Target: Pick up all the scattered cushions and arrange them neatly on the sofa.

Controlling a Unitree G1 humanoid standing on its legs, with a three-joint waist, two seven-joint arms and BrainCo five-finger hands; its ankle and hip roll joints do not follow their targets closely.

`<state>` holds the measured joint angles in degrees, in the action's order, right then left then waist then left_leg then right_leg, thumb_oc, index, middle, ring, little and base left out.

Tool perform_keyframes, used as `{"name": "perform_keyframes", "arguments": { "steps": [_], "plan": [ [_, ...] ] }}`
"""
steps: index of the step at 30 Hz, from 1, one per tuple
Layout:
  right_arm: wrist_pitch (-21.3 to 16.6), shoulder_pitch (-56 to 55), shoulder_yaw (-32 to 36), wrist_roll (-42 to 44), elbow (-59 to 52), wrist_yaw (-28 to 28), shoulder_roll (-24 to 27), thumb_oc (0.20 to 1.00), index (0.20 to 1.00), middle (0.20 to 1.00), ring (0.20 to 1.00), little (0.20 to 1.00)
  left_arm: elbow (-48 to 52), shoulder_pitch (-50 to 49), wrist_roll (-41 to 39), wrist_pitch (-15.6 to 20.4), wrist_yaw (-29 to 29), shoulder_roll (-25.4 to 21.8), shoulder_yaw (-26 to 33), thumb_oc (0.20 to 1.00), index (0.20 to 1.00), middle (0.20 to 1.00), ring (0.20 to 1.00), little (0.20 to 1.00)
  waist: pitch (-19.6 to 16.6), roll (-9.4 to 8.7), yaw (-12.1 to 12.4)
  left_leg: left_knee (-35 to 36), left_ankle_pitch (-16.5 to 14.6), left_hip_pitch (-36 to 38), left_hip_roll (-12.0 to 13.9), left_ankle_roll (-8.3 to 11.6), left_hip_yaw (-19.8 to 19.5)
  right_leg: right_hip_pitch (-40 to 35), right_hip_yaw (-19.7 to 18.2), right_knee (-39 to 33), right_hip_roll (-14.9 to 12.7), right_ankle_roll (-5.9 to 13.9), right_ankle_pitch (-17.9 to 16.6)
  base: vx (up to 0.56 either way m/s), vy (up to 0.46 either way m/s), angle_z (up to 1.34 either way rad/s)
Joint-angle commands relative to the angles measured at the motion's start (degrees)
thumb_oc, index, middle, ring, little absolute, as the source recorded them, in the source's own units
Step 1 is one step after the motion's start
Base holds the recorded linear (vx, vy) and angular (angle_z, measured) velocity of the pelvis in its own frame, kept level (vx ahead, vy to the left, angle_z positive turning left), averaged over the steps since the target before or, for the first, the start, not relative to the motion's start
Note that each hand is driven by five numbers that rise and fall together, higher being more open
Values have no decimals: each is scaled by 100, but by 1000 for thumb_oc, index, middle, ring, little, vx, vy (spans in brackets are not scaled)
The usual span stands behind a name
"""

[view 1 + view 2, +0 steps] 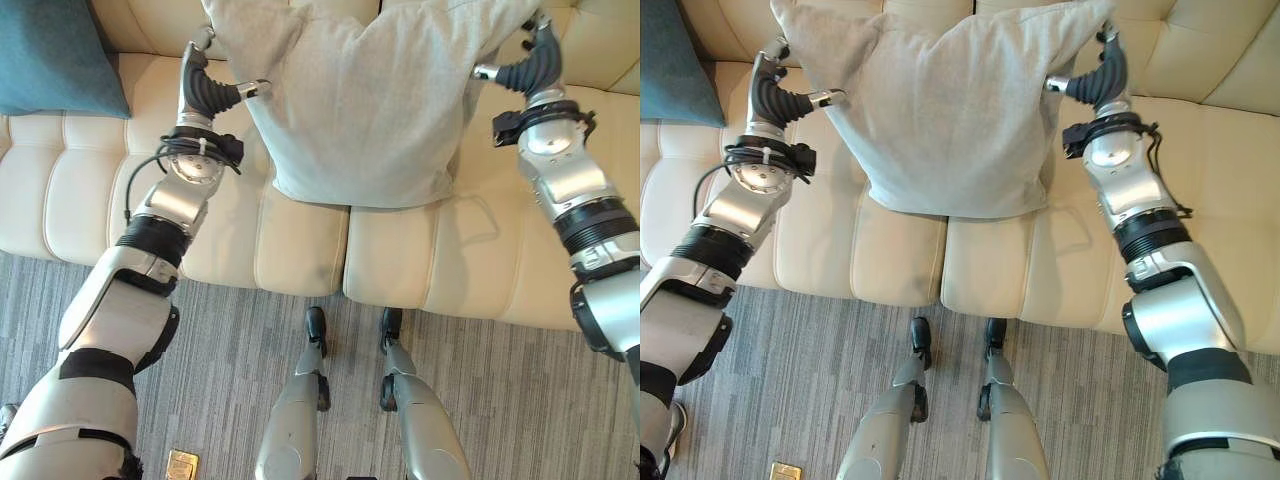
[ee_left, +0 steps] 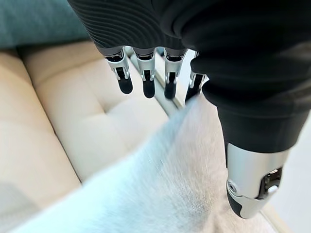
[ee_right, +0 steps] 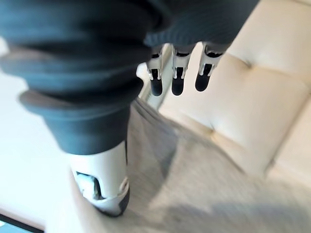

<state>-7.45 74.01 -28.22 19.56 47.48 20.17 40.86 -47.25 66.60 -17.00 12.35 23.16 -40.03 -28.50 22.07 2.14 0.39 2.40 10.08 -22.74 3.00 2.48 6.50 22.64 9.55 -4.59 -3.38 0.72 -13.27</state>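
A large light grey cushion (image 1: pixel 370 100) stands upright at the middle of the cream sofa (image 1: pixel 300 250), clear of the backrest. My left hand (image 1: pixel 205 90) is at its upper left corner and my right hand (image 1: pixel 530 65) at its upper right corner. Both hands are open. In the left wrist view the straight fingers (image 2: pixel 146 82) reach behind the cushion's edge (image 2: pixel 160 184) while the thumb lies in front of it. The right wrist view shows the same, with fingers (image 3: pixel 177 80) past the grey cloth (image 3: pixel 204 184). A teal cushion (image 1: pixel 50 55) rests at the sofa's left end.
Grey striped carpet (image 1: pixel 230 370) runs along the sofa's front. A small gold-coloured object (image 1: pixel 182 465) lies on the carpet at the lower left. The sofa seat to the right of the grey cushion (image 1: pixel 1200 180) is bare.
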Motion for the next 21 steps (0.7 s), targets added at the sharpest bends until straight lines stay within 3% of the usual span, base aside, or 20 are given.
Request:
{"name": "perform_keyframes", "arguments": {
  "steps": [1,7,9,11,12,13,15,19,20,21],
  "plan": [
    [-455,223,-27,300,-46,180,178,1000,1000,1000,1000,1000,33,209,-301,415,53,-280,178,1000,1000,1000,1000,1000,-580,-91,118,-208,-612,246,38,360,-130,104,-131,540,-370,775,706,88,-37,6],
    [-516,-1029,887,182,-1246,304,421,1000,1000,1000,1000,1000,984,-1182,-609,508,-170,-481,1036,1000,1000,1000,1000,1000,-681,-90,55,-75,-610,483,40,350,-148,-103,-133,509,-329,731,788,66,-3,6],
    [-542,-2568,1736,-137,-2365,40,366,1000,1000,1000,1000,1000,1811,-2557,-698,539,-439,-261,1734,1000,1000,1000,1000,1000,-706,-127,-41,-73,-707,704,59,325,-129,-345,-138,507,-308,699,868,82,5,9],
    [-545,-3138,2036,-215,-2758,-59,253,1000,1000,1000,1000,1000,2135,-2986,-674,498,-572,-179,1867,1000,1000,1000,1000,1000,-764,-154,-62,-59,-697,742,52,312,-120,-394,-130,480,-316,690,852,43,23,7],
    [-604,-4210,2462,-330,-3333,-423,23,1000,1000,1000,1000,1000,2500,-3875,-659,451,-943,10,2202,1000,1000,1000,1000,1000,-794,-161,-122,-22,-786,934,58,282,-96,-556,-152,483,-308,684,911,39,33,2],
    [-587,-4261,2484,-339,-3376,-425,11,1000,1000,1000,1000,1000,2526,-3907,-655,441,-943,7,2202,1000,1000,1000,1000,1000,-829,-174,-120,-13,-756,909,47,278,-97,-535,-151,467,-316,684,885,95,67,1],
    [-613,-5875,3093,-279,-3973,-1070,-367,1000,1000,1000,1000,1000,3042,-5303,-627,314,-1402,416,2672,1000,1000,1000,1000,1000,-937,-223,-196,54,-829,1172,29,241,-61,-809,-121,405,-326,693,903,83,69,-2],
    [-422,-7584,3533,-309,-3897,-1783,-1033,1000,1000,1000,1000,1000,2992,-6879,-295,44,-1955,812,3182,1000,1000,1000,1000,1000,-1153,-319,-296,121,-943,1568,1,175,-16,-1187,-106,322,-325,726,902,67,93,-3],
    [-331,-8086,3575,-237,-3483,-2009,-1411,1000,1000,1000,1000,1000,2776,-7467,-312,-66,-2087,1195,3345,1000,1000,1000,1000,1000,-1261,-370,-320,101,-1044,1766,-18,141,13,-1359,-134,292,-328,751,887,35,106,-11],
    [-331,-8087,3573,-237,-3485,-2009,-1413,1000,1000,1000,1000,1000,2780,-7472,-312,-68,-2088,1193,3348,1000,1000,1000,1000,1000,-1274,-377,-324,103,-1027,1748,-25,138,14,-1344,-135,284,-335,751,872,27,118,-10]
  ]
}}
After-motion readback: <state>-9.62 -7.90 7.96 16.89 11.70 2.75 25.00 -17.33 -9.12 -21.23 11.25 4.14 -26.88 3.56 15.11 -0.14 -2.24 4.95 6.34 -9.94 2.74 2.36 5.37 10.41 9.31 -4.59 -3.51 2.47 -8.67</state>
